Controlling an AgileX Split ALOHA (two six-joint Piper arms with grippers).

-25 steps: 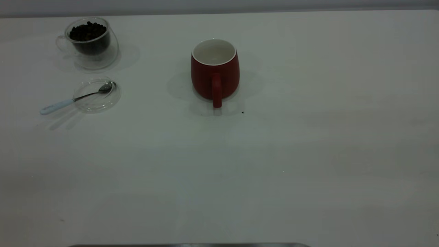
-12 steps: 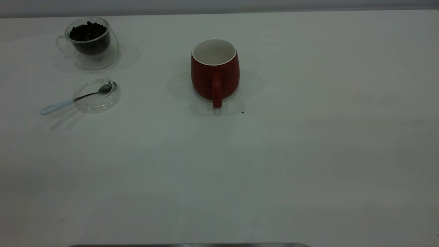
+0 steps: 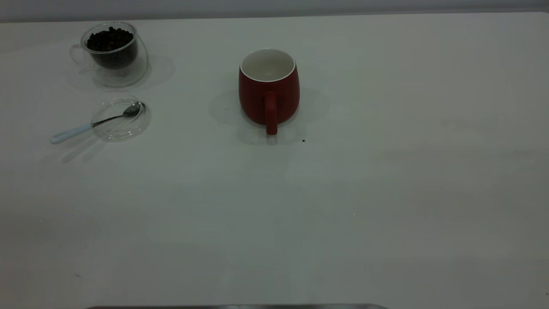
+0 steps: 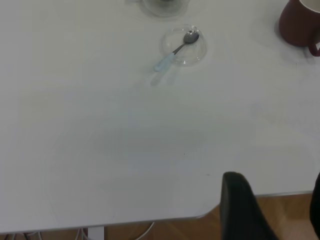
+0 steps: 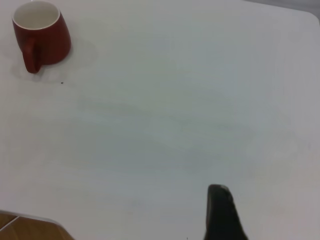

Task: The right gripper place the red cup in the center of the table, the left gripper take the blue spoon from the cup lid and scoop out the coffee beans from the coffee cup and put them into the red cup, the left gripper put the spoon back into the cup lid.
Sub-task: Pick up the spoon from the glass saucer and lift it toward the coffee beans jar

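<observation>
1. At the far left of the table (image 3: 386,180), the coffee cup (image 3: 112,53) is standing upright, its clear handle pointing toward the table's left edge, and the coffee beans (image 3: 110,40) are filling it close to the rim.
2. Just in front of it, the cup lid (image 3: 121,119) is lying flat on the tabletop, apart from the glass cup.
3. The blue spoon (image 3: 92,124) is resting with its metal bowl inside the lid, while its pale handle is sticking out over the lid's rim and hanging above the table toward the left front.
4. Further right, near the middle of the table's width, the red cup (image 3: 269,91) is standing upright with its loop handle facing the exterior camera; its white inside is showing no beans. It is sitting well apart from the lid and the glass cup.
5. A tiny dark speck (image 3: 303,140) is lying on the table just beside the mug's base, to the right of the handle.
6. The left gripper (image 4: 275,212) is hanging over the near table edge, well apart from the spoon; two dark fingers are showing with a wide gap between them, holding nothing.
7. The right gripper (image 5: 222,212) is hovering above bare tabletop far from the mug; only one dark finger is showing, so whether it is spread or closed cannot be told.
</observation>
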